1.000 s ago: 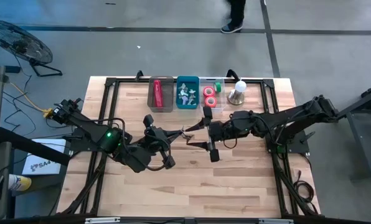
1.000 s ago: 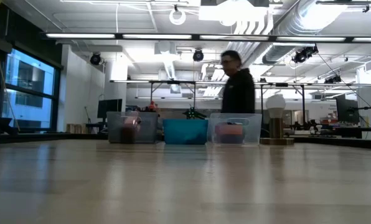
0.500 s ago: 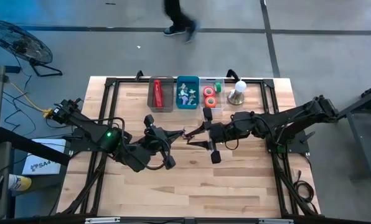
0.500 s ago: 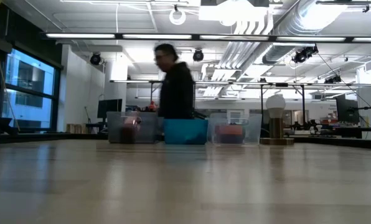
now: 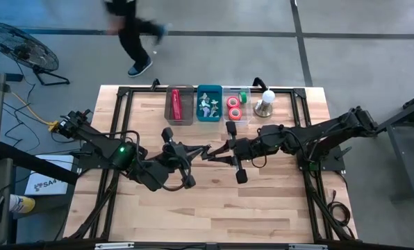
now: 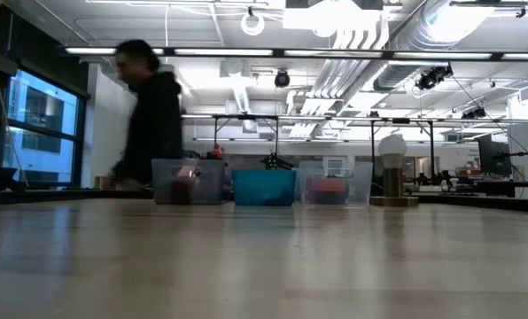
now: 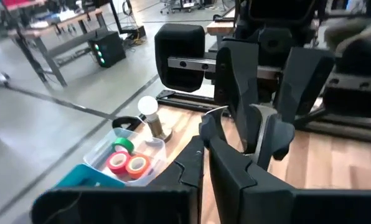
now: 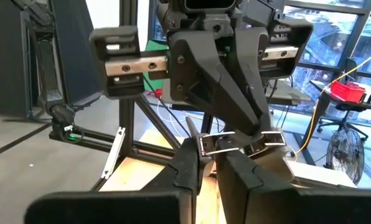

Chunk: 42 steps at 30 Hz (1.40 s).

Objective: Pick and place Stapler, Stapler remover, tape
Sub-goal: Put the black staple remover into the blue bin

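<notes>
— Wooden tabletop point(image 5: 193, 208) first: where are the claws?

— Mid-table, tip to tip. The left claw point(image 5: 208, 150) and right claw point(image 5: 224, 149) both pinch a small silvery staple remover point(image 8: 235, 141) between them; the right wrist view shows it plainly.

— And the rest?

— At the far edge: stapler point(image 5: 175, 104) in the grey bin point(image 5: 180, 120), tape point(image 5: 234, 107) in the clear bin point(image 5: 235, 120). The near half lies open. Low view shows the bins, a white bulb on a metal base and a person point(image 6: 149, 115) walking past.

A grey concrete floor point(image 5: 214, 62) (a fan point(image 5: 19, 52) stands on it) under ceiling strip lights point(image 6: 202, 50).
</notes>
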### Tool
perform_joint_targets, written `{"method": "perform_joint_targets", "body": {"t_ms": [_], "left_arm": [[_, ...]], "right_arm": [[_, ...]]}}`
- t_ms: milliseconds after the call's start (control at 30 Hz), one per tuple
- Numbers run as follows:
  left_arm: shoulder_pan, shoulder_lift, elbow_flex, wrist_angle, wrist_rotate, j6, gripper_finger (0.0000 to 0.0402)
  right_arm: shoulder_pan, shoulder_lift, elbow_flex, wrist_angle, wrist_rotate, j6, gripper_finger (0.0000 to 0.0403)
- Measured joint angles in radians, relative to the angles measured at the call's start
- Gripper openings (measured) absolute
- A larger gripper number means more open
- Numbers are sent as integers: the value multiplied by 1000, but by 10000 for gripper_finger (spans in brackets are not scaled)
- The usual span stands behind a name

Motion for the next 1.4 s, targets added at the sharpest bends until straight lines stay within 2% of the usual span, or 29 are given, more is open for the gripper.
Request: {"method": "perform_joint_targets", "body": {"t_ms": [133, 300, 567, 767, 1133, 1267, 1400], "left_arm": [[0, 0, 0, -1, -3, 76, 40], [-2, 0, 0, 3, -40, 139, 91], [-2, -4, 0, 3, -66, 219, 156], [-2, -53, 0, -12, -139, 231, 163], [-2, -216, 2, -197, -134, 211, 163], [-1, -270, 2, -341, -134, 138, 163], [-1, -331, -10, -560, -133, -38, 163]], "right_arm": [[0, 0, 0, 0, 3, 3, 29], [-2, 0, 0, -5, 38, 3, 29], [-49, 0, 0, -87, 62, 48, 29], [-114, 0, 0, -127, 59, 93, 29], [-261, 0, 0, -192, 57, 138, 29], [-330, 0, 0, -198, 60, 166, 29], [-398, 10, 0, -190, 62, 189, 29]]}}
